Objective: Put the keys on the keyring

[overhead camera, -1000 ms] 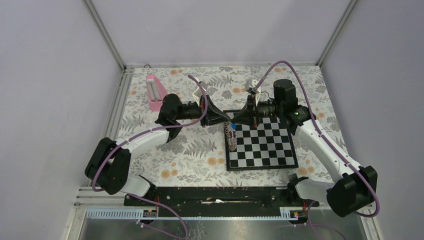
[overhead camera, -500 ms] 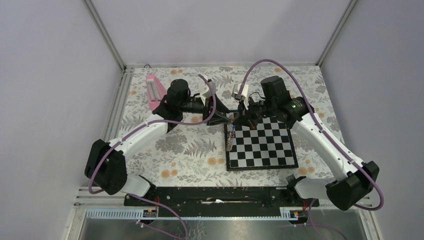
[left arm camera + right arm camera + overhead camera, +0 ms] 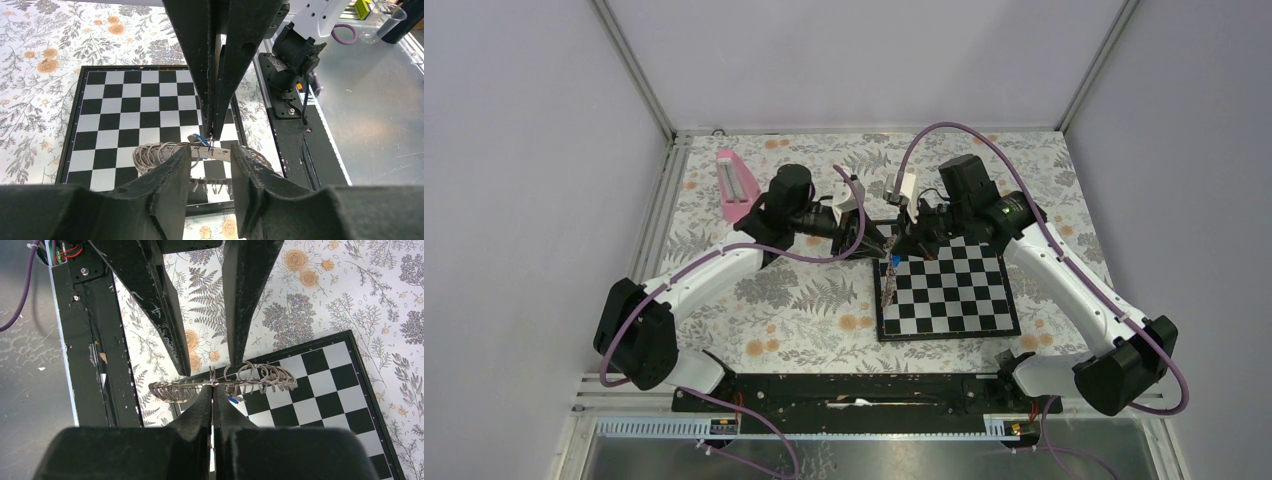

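The keyring (image 3: pixel 265 376) hangs in the air near the middle of the wrist views, over the left edge of the chessboard (image 3: pixel 954 300). It looks like a row of many small wire loops. From above it is seen edge-on and is hard to make out. In the left wrist view its lower part is hidden behind the near fingers.

There is one key (image 3: pixel 199 139), with a blue head, hanging at the ring. Its blade is too small to see well.

The right fingers (image 3: pixel 205 400) are pressed tight together and pinch the keyring. The left fingers (image 3: pixel 187 162) stand apart, one on each side of that pinch, and grip nothing that I can see.

There is one keyring, one key, one chessboard and one pink thing (image 3: pixel 736 185) at the upper left. The flowery tabletop (image 3: pixel 804 300) lies bare to the left of the board.
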`<state>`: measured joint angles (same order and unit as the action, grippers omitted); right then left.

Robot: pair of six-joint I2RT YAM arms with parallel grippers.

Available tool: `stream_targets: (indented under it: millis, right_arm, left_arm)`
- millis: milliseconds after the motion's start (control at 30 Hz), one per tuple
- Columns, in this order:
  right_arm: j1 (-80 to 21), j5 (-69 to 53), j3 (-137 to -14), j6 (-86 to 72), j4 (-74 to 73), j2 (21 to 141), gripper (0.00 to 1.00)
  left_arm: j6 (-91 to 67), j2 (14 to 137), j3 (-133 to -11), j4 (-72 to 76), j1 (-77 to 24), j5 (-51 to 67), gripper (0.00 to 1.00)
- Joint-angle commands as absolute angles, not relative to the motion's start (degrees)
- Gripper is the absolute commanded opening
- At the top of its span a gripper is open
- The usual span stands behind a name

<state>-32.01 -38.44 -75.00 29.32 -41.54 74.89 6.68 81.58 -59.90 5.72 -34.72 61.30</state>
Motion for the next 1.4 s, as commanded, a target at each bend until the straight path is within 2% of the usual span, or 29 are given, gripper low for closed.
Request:
stream_targets:
  millis: [0,467,600,700,767,933,1167,1367]
  right_arm:
    - [-32.57,-39.26,-77.03,29.26,-39.92,74.55,0.00]
    - [-32.58,-39.11,-75.52,28.43,-38.30,73.81,0.00]
    - [-32.62,-39.02,-75.38,28.38,-38.16,73.72,0.00]
    - [-32.56,-38.95,-75.11,28.31,-37.84,73.59,0.00]
    - [-32.54,-38.78,-74.79,28.30,-37.52,73.29,0.00]
    - [-32.47,-36.48,-72.50,26.71,-33.78,70.67,0.10]
    - [-29.13,-39.70,-68.49,23.18,-27.88,66.23,0.31]
    - [-27.87,-42.91,-65.39,25.57,-27.52,63.08,0.41]
  left_arm:
    - [8.61,81.41,-62.37,6.70,-35.26,63.46,0.36]
    - [8.61,82.86,-62.52,6.71,-36.37,64.02,0.22]
    - [8.61,82.97,-62.65,6.73,-36.56,64.07,0.12]
    - [8.38,83.24,-62.86,6.68,-36.53,64.16,0.00]
    - [7.95,83.25,-62.99,6.64,-36.56,64.21,0.00]
    - [1.77,82.51,-61.27,12.01,-36.20,62.82,0.00]
    - [-20.37,81.01,-53.04,36.75,-35.59,63.10,0.00]
    - [-29.89,80.52,-50.11,45.73,-35.60,61.86,0.00]
